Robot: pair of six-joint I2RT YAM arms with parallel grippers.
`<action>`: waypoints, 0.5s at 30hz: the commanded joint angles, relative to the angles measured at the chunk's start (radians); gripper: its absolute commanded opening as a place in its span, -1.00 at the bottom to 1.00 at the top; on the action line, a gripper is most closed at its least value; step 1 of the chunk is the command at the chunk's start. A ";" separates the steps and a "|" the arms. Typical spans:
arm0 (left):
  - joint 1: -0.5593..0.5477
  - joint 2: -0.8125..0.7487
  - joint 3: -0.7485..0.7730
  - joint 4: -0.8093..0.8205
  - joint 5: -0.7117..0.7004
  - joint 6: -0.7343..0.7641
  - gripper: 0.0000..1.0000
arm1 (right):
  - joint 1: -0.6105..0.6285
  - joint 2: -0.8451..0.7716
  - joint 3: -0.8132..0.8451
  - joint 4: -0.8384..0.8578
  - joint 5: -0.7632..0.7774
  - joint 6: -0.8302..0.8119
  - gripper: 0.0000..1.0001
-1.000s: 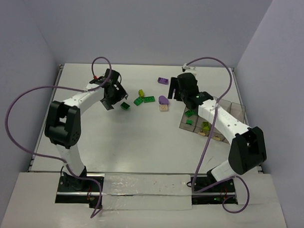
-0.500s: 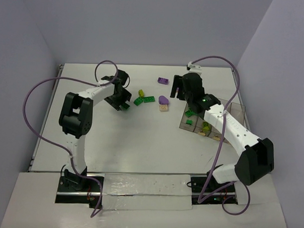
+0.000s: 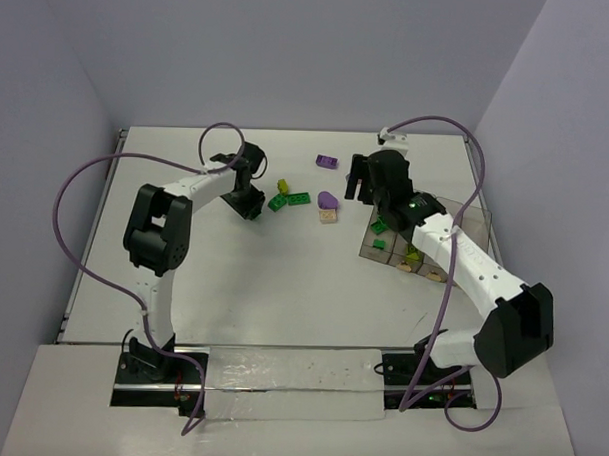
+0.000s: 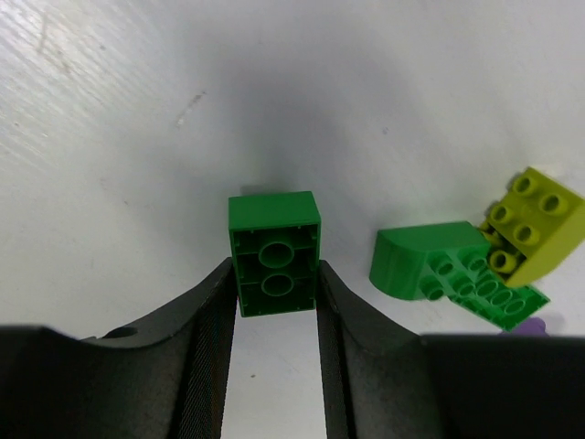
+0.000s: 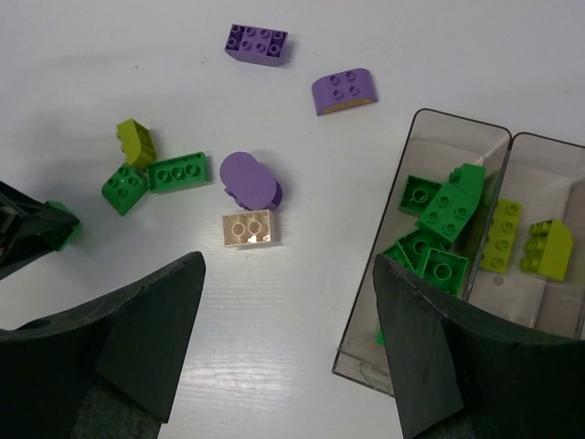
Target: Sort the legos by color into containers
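My left gripper (image 4: 272, 276) is shut on a dark green brick (image 4: 274, 254) whose hollow underside faces the wrist camera, low over the table; in the top view this gripper (image 3: 251, 204) is left of the loose pile. Beside it lie a curved green brick (image 4: 419, 265) and a yellow-green one (image 4: 535, 222). My right gripper (image 5: 288, 265) hangs open with nothing in it above the table, between a tan brick (image 5: 248, 229) and the containers (image 5: 462, 117). Loose purple legos (image 5: 256, 43) lie farther off. Green bricks (image 5: 439, 229) fill one bin and yellow-green ones (image 5: 503, 236) the bin beside it.
The bin row (image 3: 475, 216) sits at the table's right, under the right forearm. A domed purple piece (image 5: 249, 179) touches the tan brick. Two green bricks (image 5: 178, 171) and a yellow-green one (image 5: 135, 142) cluster just right of the left gripper.
The left gripper has reached in to the dark green brick and closed on it. The right gripper has shifted slightly and stayed open.
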 commanded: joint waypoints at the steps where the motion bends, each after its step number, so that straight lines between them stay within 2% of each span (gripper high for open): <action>1: -0.040 -0.023 0.075 0.010 0.007 0.085 -0.58 | -0.005 -0.073 -0.003 -0.014 0.057 -0.002 0.64; 5: -0.143 -0.073 0.109 0.044 -0.052 0.158 -0.63 | -0.016 -0.122 0.003 -0.059 0.052 0.013 0.64; 8: -0.245 -0.096 0.135 0.111 -0.051 0.211 -0.75 | -0.031 -0.191 -0.015 -0.080 0.080 0.043 0.64; 15: -0.377 -0.032 0.233 0.306 0.181 0.319 -0.82 | -0.111 -0.355 -0.055 -0.111 0.130 0.121 0.64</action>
